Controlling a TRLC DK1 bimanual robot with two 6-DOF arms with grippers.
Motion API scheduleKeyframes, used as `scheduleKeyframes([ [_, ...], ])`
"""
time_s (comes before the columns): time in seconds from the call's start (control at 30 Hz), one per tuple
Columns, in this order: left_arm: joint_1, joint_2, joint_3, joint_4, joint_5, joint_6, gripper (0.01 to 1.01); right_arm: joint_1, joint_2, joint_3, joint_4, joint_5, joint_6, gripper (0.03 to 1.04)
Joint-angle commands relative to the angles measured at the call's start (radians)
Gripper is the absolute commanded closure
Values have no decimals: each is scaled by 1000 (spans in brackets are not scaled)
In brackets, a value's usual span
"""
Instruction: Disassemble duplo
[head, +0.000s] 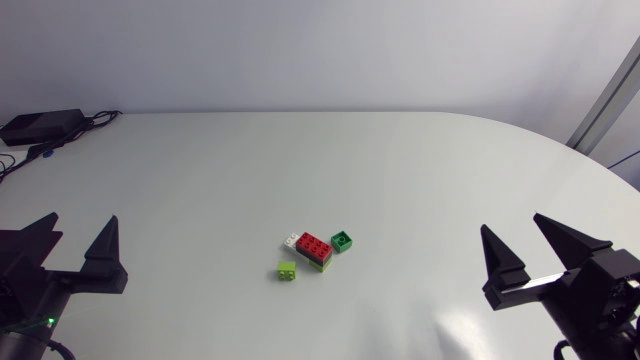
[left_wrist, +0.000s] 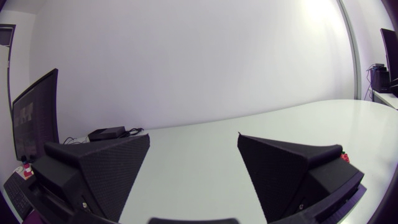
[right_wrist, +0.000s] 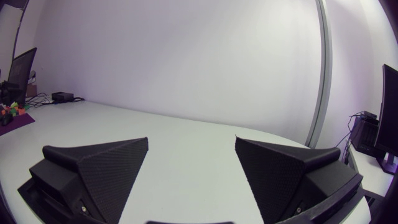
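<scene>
Your white table (head: 400, 170) carries a duplo cluster (head: 316, 252) near its middle: a red-topped stack (head: 314, 246), a white brick (head: 290, 240) touching one end, a dark green brick (head: 342, 241) just beside the other (contact unclear), and a lime brick (head: 287, 270) close by. A black box (head: 40, 125) with cables (head: 95, 120) sits at the far left corner.

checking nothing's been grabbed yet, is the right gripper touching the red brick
Apart. The head view shows the right gripper open, with a wide stretch of bare table between it and the red brick.
</scene>
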Motion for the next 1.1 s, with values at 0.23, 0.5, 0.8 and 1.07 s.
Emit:
scheduleKeyframes([
  [0.23,-7,-16,-20,-4,10,5,48,12,-8,-37,-20,-5,23,59],
  [0.5,-12,-16,-20,-1,10,3,48,6,-9,-37,-17,-2,20,59],
  [0.8,-41,-18,86,-79,10,-32,48,16,-8,76,-86,2,57,59],
  [1.07,-162,191,306,-193,10,-90,57,45,162,302,-181,4,114,59],
])
